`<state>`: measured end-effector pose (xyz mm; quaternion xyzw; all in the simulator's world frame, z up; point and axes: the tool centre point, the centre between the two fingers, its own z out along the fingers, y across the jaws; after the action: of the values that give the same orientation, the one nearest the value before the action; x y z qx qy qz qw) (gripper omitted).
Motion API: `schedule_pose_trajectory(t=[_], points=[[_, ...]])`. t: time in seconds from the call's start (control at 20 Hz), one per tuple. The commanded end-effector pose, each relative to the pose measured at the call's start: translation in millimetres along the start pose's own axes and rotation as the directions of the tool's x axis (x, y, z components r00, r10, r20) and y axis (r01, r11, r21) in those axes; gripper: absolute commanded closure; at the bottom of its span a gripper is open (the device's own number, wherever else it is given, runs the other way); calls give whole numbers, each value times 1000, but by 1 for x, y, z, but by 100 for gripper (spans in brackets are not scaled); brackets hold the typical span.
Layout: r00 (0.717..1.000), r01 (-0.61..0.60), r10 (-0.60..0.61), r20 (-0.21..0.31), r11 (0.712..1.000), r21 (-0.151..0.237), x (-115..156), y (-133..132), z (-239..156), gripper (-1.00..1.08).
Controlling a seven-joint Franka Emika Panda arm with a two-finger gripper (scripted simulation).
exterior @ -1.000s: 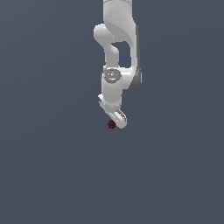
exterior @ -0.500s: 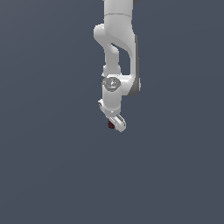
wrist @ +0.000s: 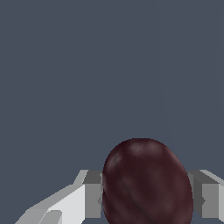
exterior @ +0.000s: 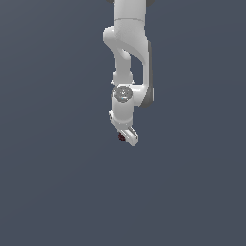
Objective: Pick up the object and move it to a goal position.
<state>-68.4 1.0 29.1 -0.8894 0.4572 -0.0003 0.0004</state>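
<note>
In the exterior view the object (exterior: 121, 137) is mostly hidden behind the white tool (exterior: 126, 138), only a dark red speck showing. The wrist view shows it as a smooth, glossy maroon oval (wrist: 147, 183), cut off below, with the tool's fingers (wrist: 92, 194) pressed against both its sides, gripping it.

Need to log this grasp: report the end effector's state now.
End effector: closed on the dark maroon lump, which sits between its fingers.
</note>
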Motion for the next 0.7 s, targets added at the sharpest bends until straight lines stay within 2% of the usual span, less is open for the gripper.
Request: schedule_pose_trajectory(t=[0.0,0.35,0.65], points=[[1000,-1,1,0,1000,-1,0,1,1,108],[1000,0,0,0,1000,0,0,-2,-2,108],[1000,0,0,0,1000,0,0,-14,-17,108]])
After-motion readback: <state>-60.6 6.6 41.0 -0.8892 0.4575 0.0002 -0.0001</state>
